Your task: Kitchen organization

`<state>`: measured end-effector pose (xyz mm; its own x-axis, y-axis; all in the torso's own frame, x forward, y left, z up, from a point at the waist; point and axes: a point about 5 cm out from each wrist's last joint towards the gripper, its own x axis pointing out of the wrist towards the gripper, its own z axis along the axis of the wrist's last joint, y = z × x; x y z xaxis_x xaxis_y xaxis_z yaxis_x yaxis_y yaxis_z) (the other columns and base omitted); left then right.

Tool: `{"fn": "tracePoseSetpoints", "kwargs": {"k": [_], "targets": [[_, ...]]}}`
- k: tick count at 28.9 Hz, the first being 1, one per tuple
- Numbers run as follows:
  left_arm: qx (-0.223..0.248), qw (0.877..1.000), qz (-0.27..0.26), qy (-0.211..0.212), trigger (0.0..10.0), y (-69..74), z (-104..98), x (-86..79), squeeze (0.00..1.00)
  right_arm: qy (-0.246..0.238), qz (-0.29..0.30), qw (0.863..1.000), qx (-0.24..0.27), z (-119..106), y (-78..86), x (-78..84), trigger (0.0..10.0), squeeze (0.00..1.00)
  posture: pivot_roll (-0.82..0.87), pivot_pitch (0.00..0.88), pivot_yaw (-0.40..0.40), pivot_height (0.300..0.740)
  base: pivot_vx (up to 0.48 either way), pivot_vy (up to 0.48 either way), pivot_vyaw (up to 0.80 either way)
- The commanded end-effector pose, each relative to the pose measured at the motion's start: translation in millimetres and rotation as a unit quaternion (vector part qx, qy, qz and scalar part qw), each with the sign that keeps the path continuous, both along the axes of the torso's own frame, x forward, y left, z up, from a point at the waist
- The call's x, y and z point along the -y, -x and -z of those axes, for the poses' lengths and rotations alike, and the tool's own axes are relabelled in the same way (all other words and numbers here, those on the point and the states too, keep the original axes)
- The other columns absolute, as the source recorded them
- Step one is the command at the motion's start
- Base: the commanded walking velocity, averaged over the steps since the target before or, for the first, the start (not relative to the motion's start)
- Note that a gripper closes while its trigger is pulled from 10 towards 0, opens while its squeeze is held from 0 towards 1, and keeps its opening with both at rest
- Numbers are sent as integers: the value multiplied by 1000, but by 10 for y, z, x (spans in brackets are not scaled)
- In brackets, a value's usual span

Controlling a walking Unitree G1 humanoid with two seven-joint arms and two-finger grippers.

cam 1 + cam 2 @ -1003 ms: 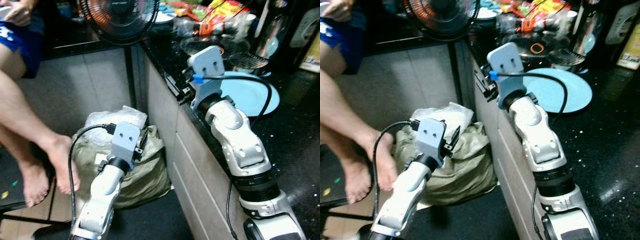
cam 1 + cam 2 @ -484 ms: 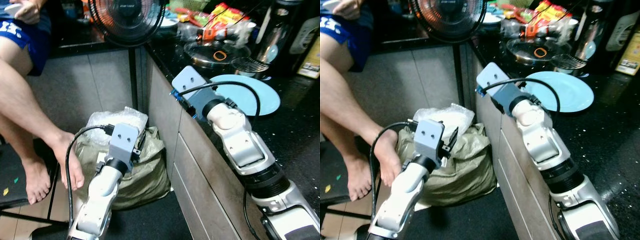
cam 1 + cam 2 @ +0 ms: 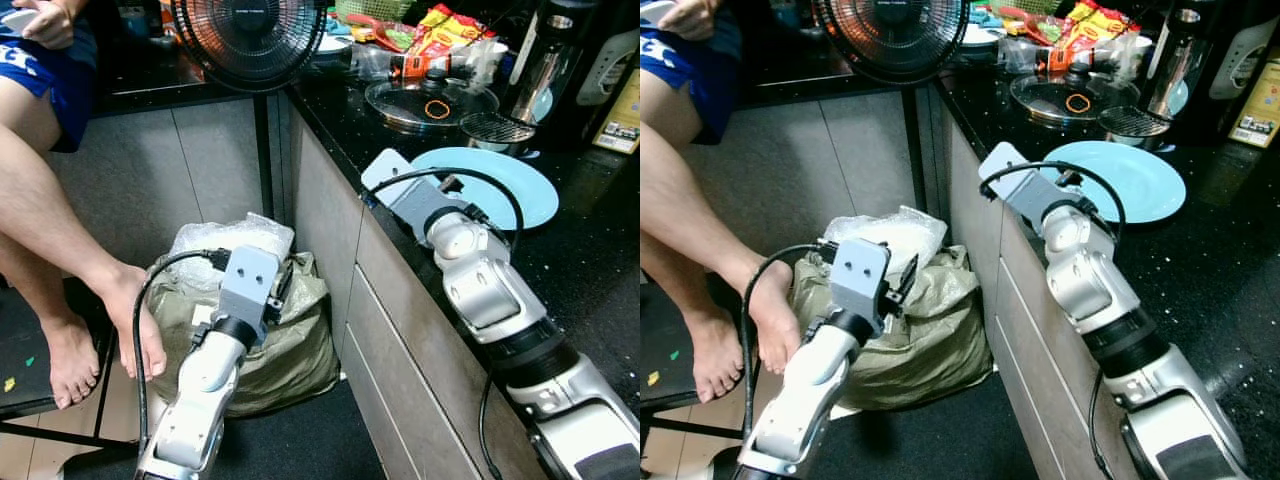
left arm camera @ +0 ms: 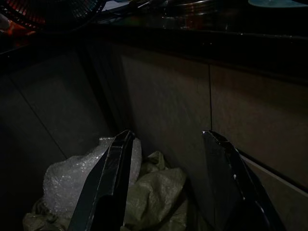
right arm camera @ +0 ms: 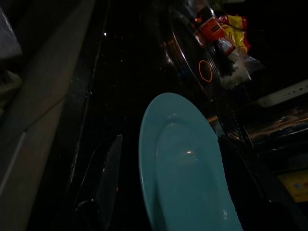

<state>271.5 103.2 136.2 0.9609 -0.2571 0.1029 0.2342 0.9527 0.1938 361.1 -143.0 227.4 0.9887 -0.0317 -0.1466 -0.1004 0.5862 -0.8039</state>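
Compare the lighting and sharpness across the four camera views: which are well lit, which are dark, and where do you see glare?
Left and right eye views: well lit and sharp, with small glints on the black counter. Left wrist view: very dim, though the fingers and the bag can be made out. Right wrist view: dark apart from the blue plate, which carries a small spot of glare.

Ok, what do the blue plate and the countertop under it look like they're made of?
Blue plate: probably glazed ceramic or melamine; smooth, uniform light blue, with a small glossy highlight in the right wrist view. Countertop: looks like polished black granite, with fine pale speckles and sharp reflections.
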Motion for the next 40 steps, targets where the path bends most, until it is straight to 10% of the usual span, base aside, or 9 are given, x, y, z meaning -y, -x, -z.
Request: {"fn": "tracePoseSetpoints", "kwargs": {"k": [1,10,28,30,31,33,35,40], "targets": [[-11,1000,0,-3,10000,14,40,4,0,20,-1,1000,-2,30,-21,-42,10000,0,5,0,-6,736,0,0,0],[-12,1000,-1,-1,10000,37,40,16,0,119,-10,991,-56,163,-50,14,10000,0,6,0,-15,736,0,0,0],[-13,1000,-2,6,10000,67,22,70,0,167,56,983,-59,89,-160,301,10000,0,-3,0,-27,736,0,0,0],[-13,1000,-2,7,10000,69,20,71,0,172,61,981,-61,81,-167,338,9294,0,-2,0,-28,736,0,0,0],[-13,1000,-2,8,10000,70,19,70,0,178,68,980,-63,71,-173,381,3882,0,-4,0,-29,736,0,0,0],[-13,1000,-3,9,10000,71,18,68,0,187,72,978,-65,63,-175,416,3216,0,-4,0,-29,736,0,0,0],[-14,1000,-3,10,10000,69,20,69,0,204,70,973,-79,107,-161,475,0,0,-7,0,-32,736,0,0,0],[-15,1000,-4,11,10000,67,20,69,0,210,68,971,-96,173,-128,529,0,0,-7,0,-32,736,0,0,0]]}}
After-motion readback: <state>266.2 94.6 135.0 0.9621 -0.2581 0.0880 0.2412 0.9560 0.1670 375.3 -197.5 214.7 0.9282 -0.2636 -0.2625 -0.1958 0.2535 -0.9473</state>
